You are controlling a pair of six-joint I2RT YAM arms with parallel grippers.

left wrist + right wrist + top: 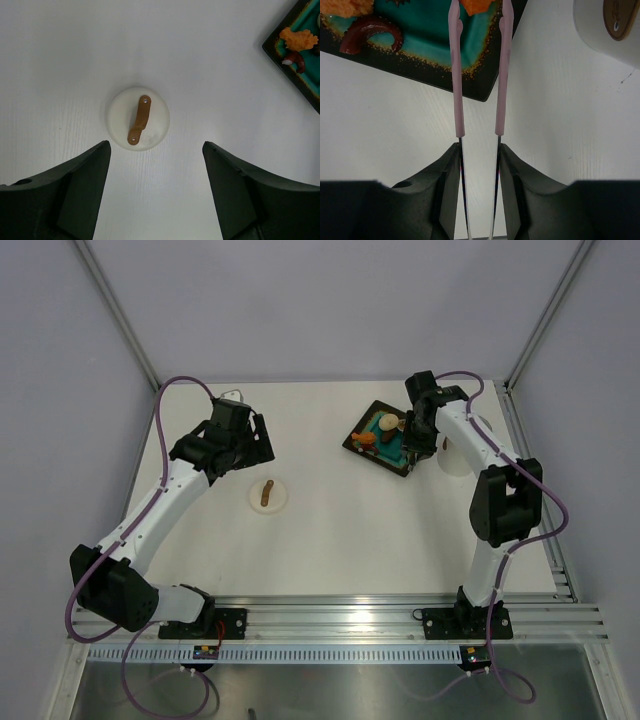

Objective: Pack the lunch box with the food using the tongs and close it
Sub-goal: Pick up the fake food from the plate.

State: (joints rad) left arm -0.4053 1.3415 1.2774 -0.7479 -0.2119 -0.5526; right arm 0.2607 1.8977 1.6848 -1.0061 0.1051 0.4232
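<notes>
The right fingers (445, 185) pinch the slim pink tongs (456, 75), whose tips flank an orange piece (477, 5) on the glossy black, teal-centred tray (485, 92). The left fingers (85, 190) hang spread near the flat round lid (120, 115). The white tub (587, 30) stands beside the tray.

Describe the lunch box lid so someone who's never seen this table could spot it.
Look at the left half of the white table, near the left gripper. The lid lies there alone. It is a flat round white disc with a short brown handle, unlike the tall white tub and the square black tray over on the right.
</notes>
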